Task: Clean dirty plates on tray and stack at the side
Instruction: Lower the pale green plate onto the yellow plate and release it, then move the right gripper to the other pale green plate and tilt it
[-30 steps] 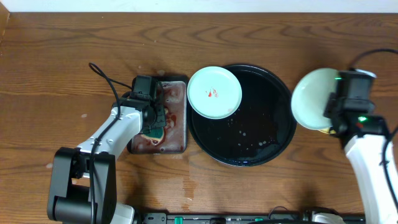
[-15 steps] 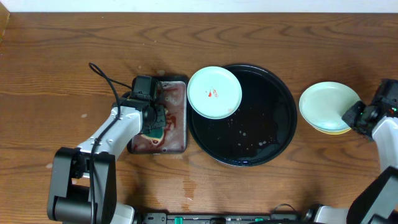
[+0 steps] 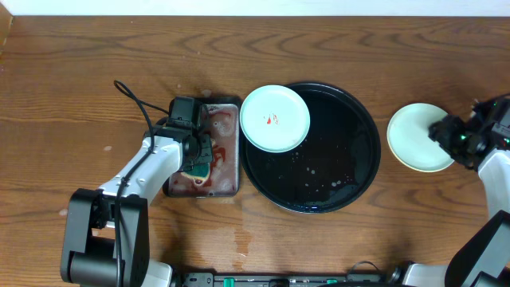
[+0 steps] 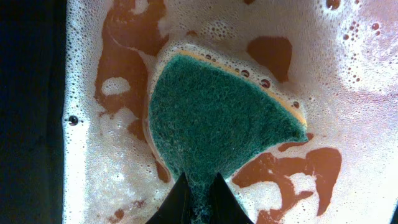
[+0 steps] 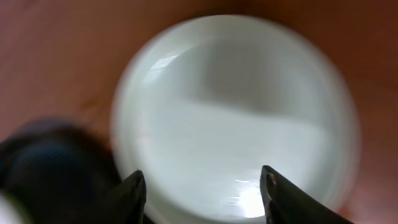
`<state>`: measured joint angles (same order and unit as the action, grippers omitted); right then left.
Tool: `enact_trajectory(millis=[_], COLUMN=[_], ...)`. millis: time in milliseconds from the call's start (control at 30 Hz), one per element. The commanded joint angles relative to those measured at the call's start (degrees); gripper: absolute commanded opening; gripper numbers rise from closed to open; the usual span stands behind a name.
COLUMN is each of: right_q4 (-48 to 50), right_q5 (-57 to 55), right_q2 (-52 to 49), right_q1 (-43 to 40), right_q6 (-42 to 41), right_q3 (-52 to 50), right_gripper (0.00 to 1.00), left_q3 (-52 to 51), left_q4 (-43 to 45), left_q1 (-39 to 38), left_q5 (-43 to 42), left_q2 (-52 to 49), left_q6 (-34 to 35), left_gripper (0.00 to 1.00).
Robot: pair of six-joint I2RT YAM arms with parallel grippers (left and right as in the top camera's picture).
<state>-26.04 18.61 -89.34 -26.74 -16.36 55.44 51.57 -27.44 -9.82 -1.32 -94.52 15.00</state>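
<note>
A pale mint plate (image 3: 274, 118) with a small red smear rests on the upper left rim of the round black tray (image 3: 335, 151). A second pale plate (image 3: 414, 137), clean, lies on a yellow plate to the right of the tray. My right gripper (image 3: 443, 134) hovers at that plate's right edge. In the right wrist view this gripper (image 5: 202, 193) is open over the plate (image 5: 236, 106), gripping nothing. My left gripper (image 4: 199, 186) is shut on a green sponge (image 4: 217, 118) in the soapy pan (image 3: 227, 179).
The rectangular metal pan (image 4: 348, 74) holds white foam and reddish-brown water. Drops of water lie on the tray's floor. A black cable (image 3: 135, 100) loops above the left arm. Bare wood surrounds the tray and the pan.
My right gripper carried the clean plate to the right, laid it on the yellow plate and opened, letting it go. The left arm and the sponge have not moved.
</note>
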Motion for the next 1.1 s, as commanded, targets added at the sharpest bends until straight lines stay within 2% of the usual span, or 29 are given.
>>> enact_trajectory(millis=[0, 200, 400, 500, 867, 1067], right_q4=[0.2, -6.4, -20.0, -24.3, -12.3, -8.8], right_q5=[13.0, 9.0, -5.4, -6.4, -6.4, -6.8], right_q2=[-0.3, -0.4, -3.8, -7.1, -18.9, -26.3], right_q1=[3.3, 12.4, 24.3, 29.0, 41.8, 44.5], right_q6=[6.4, 14.9, 20.8, 22.6, 15.5, 14.1], right_q3=[0.1, 4.6, 19.1, 25.2, 27.3, 27.3], right_gripper=[0.53, 0.61, 0.66, 0.66, 0.53, 0.4], left_q3=[-1.0, -1.0, -1.0, -1.0, -1.0, -1.0], left_q4=[-0.7, -0.7, -0.7, -0.7, -0.7, -0.7], left_q1=[0.2, 0.2, 0.2, 0.2, 0.2, 0.2], left_q5=[0.5, 0.5, 0.5, 0.5, 0.5, 0.5], left_q2=[-1.3, -1.3, -1.3, -1.3, -1.3, -1.3], left_q6=[0.1, 0.1, 0.1, 0.1, 0.1, 0.1], left_gripper=[0.08, 0.07, 0.07, 0.08, 0.07, 0.08])
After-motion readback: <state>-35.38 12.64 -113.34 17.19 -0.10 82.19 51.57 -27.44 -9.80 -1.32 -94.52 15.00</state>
